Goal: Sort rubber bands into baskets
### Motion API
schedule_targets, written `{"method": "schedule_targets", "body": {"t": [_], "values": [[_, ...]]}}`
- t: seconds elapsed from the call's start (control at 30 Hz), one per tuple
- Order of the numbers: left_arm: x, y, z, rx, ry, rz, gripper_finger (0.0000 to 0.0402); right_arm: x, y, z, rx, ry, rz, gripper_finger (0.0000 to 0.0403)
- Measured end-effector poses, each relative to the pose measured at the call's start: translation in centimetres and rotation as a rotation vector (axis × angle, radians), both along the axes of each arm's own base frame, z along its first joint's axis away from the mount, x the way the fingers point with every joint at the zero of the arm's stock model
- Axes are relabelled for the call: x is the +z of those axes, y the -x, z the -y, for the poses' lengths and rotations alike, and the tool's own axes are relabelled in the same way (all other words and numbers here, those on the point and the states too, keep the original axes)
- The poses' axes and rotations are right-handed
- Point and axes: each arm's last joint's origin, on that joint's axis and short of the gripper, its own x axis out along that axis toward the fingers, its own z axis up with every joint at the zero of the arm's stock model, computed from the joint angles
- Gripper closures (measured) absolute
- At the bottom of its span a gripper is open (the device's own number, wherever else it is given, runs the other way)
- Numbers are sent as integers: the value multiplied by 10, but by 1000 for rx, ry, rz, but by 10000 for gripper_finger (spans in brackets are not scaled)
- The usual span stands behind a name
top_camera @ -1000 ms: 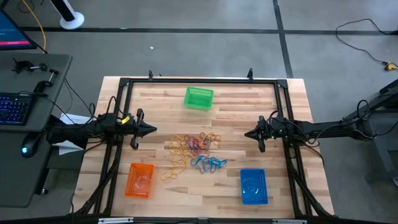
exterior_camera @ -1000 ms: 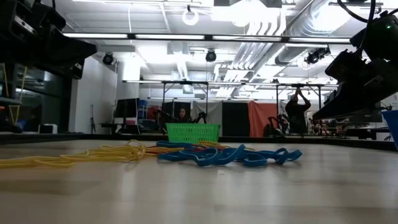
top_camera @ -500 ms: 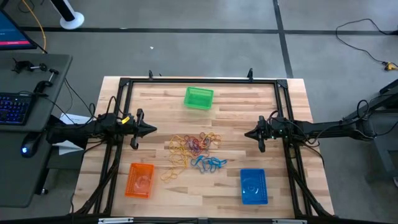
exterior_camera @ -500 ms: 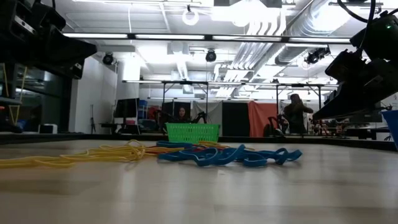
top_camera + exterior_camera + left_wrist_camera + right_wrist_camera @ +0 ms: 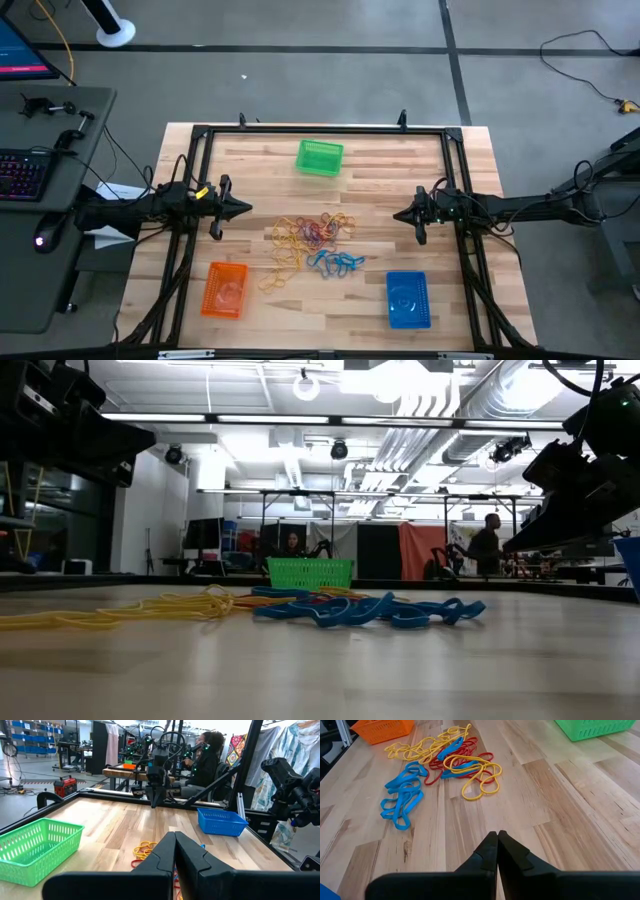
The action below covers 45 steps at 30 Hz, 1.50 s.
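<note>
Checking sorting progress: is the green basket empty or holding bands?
Empty. The left wrist view looks into the green basket and shows only bare mesh; the rubber bands lie piled mid-table.

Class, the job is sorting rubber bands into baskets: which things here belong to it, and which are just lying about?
Belong: rubber bands, green basket, orange basket, blue basket.
Lying about: keyboard, floor cable.
</note>
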Motion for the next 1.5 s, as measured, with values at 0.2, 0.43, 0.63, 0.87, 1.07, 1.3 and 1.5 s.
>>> {"method": "schedule_targets", "body": {"t": [0.2,0.43,0.63,0.87,1.07,1.3,1.5], "values": [[0,0,0,0,0,0,401,0,0,0,0,0,0,402],[0,0,0,0,0,0,401,0,0,0,0,0,0,402],[8,0,0,-9,32,78,401,0,0,0,0,0,0,402],[48,13,1,-127,435,511,401,0,0,0,0,0,0,402],[65,15,-8,131,652,623,401,0,0,0,0,0,0,402],[95,-30,-16,242,605,-102,397,0,0,0,0,0,0,402],[79,-78,-27,195,462,-763,342,0,0,0,0,0,0,402]]}}
